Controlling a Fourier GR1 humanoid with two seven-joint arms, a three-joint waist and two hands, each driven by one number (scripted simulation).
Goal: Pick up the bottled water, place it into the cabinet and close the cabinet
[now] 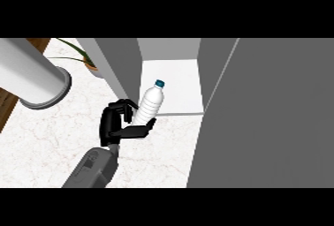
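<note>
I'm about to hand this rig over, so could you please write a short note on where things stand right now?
Left hand: curled round the lower part of the bottled water, holding it tilted at the cabinet's opening.
Right hand: not in view.
Bottled water: white body, blue cap, in front of the white cabinet floor; whether it already rests there cannot be told.
Cabinet door: open, standing at the right of the opening.
Done: bottle picked up and brought to the cabinet.
Left: set the bottle inside, let go, withdraw the hand, swing the door shut.
</note>
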